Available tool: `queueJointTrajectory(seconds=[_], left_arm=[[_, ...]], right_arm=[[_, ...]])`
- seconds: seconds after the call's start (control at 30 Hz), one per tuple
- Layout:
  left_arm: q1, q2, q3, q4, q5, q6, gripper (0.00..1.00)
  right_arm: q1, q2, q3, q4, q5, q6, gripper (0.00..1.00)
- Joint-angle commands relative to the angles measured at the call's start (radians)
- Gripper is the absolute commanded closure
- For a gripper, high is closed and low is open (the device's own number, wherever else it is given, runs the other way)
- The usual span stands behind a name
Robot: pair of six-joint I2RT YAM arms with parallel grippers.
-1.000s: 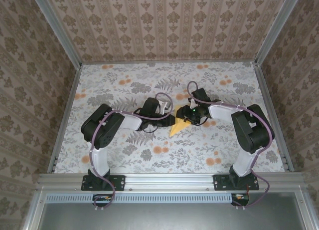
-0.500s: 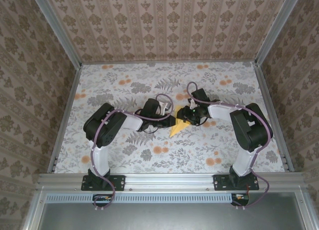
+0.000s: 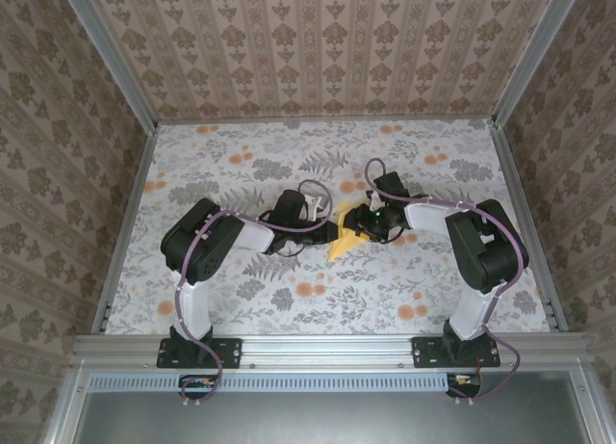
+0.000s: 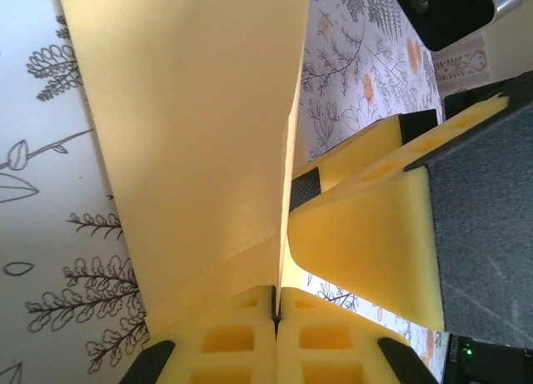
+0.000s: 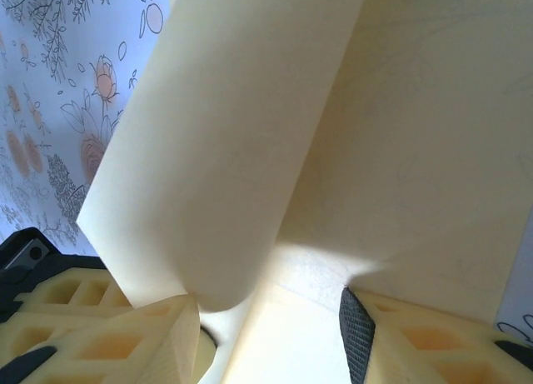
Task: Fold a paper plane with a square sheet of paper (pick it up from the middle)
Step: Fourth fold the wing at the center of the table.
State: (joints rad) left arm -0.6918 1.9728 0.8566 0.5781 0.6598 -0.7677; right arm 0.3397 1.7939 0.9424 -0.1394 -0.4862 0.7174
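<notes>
The square sheet of paper point(image 3: 338, 248), plain yellow, is folded into a pointed shape and held up off the table's middle between both grippers. My left gripper point(image 3: 332, 234) comes in from the left. In the left wrist view its pads point(image 4: 250, 338) press together on the edge of a fold of the sheet point(image 4: 191, 134), so my left gripper point(image 4: 276, 311) is shut on it. My right gripper point(image 3: 362, 226) meets it from the right. Its fingers point(image 5: 125, 338) stand apart, and a curled flap of the sheet point(image 5: 241, 151) lies between them, so my right gripper point(image 5: 271, 334) is open.
The tabletop point(image 3: 241, 174) is covered in a grey and orange flower print. Patterned walls point(image 3: 318, 49) close in the back and both sides. The right gripper's foam fingers point(image 4: 366, 234) sit close beside the left gripper's tips.
The right gripper has shifted slightly to the right and back while staying at the paper. About as much of the yellow point shows below the grippers as before. The left gripper keeps its grip.
</notes>
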Motion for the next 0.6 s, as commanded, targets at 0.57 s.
queueJointTrajectory(seconds=[0.57], left_arm=[[0.011,-0.046,-0.024,0.011,0.034,-0.018,0.79]], right_arm=[[0.017,0.079,0.063,-0.247,0.164,0.034,0.43]])
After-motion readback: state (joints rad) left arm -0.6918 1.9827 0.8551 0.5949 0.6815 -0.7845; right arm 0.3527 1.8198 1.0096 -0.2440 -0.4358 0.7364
